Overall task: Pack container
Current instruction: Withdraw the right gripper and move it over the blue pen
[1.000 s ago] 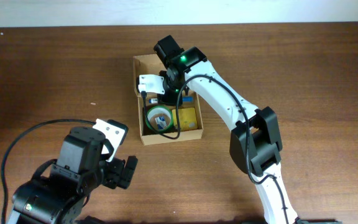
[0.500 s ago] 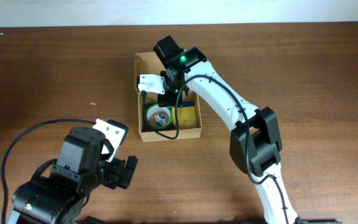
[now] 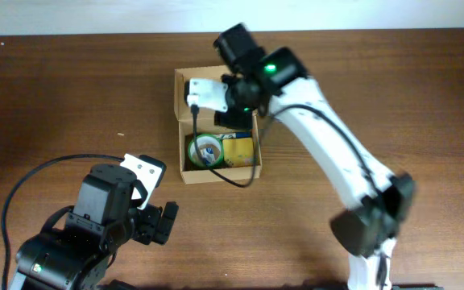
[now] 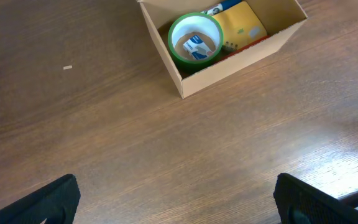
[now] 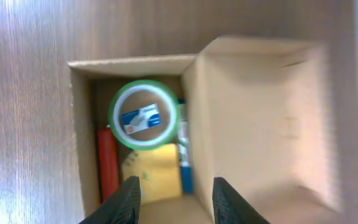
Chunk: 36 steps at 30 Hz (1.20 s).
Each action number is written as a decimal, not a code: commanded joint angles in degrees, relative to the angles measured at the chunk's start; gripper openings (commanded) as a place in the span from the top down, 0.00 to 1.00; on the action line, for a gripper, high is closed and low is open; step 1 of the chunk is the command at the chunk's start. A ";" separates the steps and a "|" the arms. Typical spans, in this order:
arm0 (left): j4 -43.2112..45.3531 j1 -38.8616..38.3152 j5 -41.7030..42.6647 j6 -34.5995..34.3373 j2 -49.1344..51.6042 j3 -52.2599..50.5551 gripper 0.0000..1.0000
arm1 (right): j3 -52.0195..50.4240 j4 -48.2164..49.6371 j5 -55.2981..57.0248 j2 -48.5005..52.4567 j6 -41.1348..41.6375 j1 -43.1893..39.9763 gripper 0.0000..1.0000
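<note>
- The shallow tan cardboard container (image 4: 235, 62) sits on the brown wooden desk (image 4: 104, 143), in the upper middle of the overhead frame and at the top edge of the left wrist view.
- Its hinged lid flap (image 5: 253, 118) is folded open, filling the right half of the right wrist frame.
- Inside lie a green tape roll (image 4: 194, 25), a yellow sticky-note pad (image 4: 244, 25), a red pen (image 5: 106, 163) and a blue pen (image 5: 185, 165).
- The right gripper (image 5: 178, 200) hangs above the container, its fingers moderately apart and holding nothing.
- The left gripper (image 4: 179, 202) is spread wide and empty in the lower left of the overhead frame, well apart from the container.
- Packing looks largely done, and closing the flap is probably what remains.
- The container is likely light, with thin walls that dent under a hard squeeze, so any pinch should be gentle.
- The best hold is probably the flap's free edge, swinging it over on its hinge.
- On the smooth desk the container may slide when pushed, so bracing a side wall would help.
- The loose contents would shift if it tips.
</note>
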 commanded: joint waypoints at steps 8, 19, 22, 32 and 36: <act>0.13 0.15 0.42 1.11 -0.17 0.92 0.00 | 0.42 -1.92 3.65 -4.59 3.15 -12.61 0.61; 0.13 0.15 0.42 1.09 -0.20 0.92 0.00 | -4.87 -0.90 -3.21 -0.74 4.61 -27.32 0.61; 0.13 0.15 0.42 1.11 -0.17 0.92 0.00 | -8.59 2.05 -3.96 0.79 5.33 -28.37 0.61; 0.13 0.15 0.42 1.11 -0.17 0.92 0.00 | -19.56 12.66 -3.87 5.42 5.66 -28.33 0.57; 0.13 0.15 0.42 1.09 -0.17 0.92 0.00 | -22.34 15.06 -4.13 7.30 5.68 -28.30 0.56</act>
